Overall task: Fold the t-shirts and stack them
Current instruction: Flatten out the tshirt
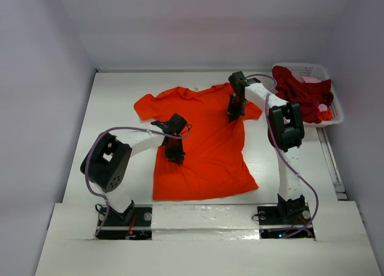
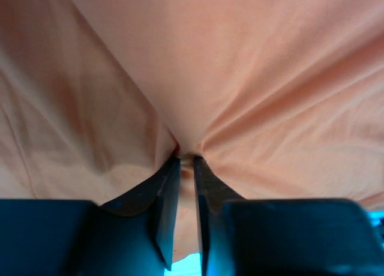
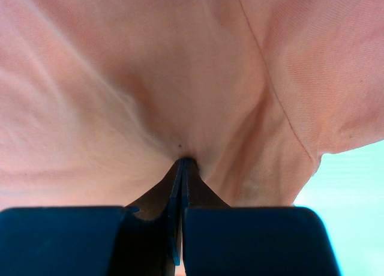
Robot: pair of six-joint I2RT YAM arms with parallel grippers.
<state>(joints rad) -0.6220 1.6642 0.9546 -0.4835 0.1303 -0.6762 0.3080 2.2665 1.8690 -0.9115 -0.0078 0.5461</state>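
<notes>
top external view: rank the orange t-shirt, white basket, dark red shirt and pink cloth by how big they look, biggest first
1. orange t-shirt, spread flat
2. white basket
3. dark red shirt, bunched in the basket, looks nearly as big as it
4. pink cloth, mostly hidden

Orange-red t-shirt: spread open, sleeves out, two small puckers in the cloth, lying left of the white basket, clear of it. Dark crimson t-shirt: crumpled inside the basket. Pink cloth: beside it there, partly covered.
</notes>
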